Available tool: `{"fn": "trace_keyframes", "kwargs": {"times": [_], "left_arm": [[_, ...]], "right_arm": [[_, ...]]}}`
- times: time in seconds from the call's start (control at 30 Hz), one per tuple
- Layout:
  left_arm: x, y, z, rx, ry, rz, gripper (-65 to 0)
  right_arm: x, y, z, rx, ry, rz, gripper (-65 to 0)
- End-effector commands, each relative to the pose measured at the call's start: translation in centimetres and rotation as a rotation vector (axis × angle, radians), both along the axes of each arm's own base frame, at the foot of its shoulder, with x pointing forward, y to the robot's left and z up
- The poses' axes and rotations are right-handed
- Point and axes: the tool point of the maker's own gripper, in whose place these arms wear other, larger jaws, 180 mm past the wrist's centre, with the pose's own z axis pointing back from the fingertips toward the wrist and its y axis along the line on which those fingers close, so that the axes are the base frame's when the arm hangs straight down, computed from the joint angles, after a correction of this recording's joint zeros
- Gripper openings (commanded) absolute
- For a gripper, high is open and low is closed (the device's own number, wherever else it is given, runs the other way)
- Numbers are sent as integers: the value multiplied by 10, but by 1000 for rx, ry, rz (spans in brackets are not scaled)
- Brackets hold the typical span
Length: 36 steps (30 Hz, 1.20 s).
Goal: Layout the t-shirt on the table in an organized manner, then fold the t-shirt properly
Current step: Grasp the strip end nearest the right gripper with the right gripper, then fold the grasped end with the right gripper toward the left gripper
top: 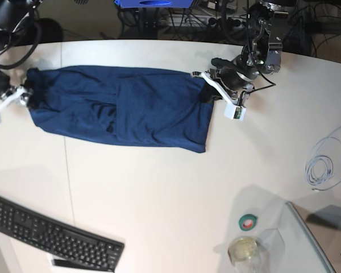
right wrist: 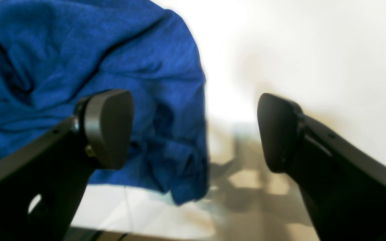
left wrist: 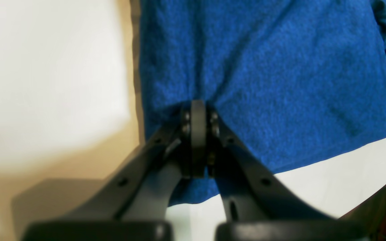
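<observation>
**Shirt stretched, one end let go**

Lying lengthwise across table (top: 159,187): t-shirt (top: 125,108), partly folded. Right gripper (right wrist: 194,130) spread wide, empty, beside one end. Left gripper (left wrist: 198,134) pinching opposite edge; tugging now risks dragging cloth askew.

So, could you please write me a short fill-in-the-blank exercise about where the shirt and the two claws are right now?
1. The left claw is ____ on the t-shirt's edge.
2. The right claw stands ____, holding nothing.
3. The t-shirt lies on the ____ table.
4. The black keyboard lies ____ the t-shirt.

Missing words: shut; open; white; apart from
</observation>
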Motion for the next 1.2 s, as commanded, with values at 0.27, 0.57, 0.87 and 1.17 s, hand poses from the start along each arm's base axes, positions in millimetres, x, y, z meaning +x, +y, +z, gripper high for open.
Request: {"fn": "trace_keyframes", "kwargs": {"times": [0.27,0.57,0.87,1.17], "left_arm": [[0,3,1,14,1,-1,-650],[-1,5,0,16,3,0,-650],[1,4,2,16,-3,-1,-650],[0,4,2,16,-1,-3,-650]], "right_arm": [[-33,-10,-20,102,35,-145,-102],[-34,43,-32,300,38,-103,-102],[-47,87,-29,307,59,62,-102],[-22,83,-34,269,50,74,-204]]}}
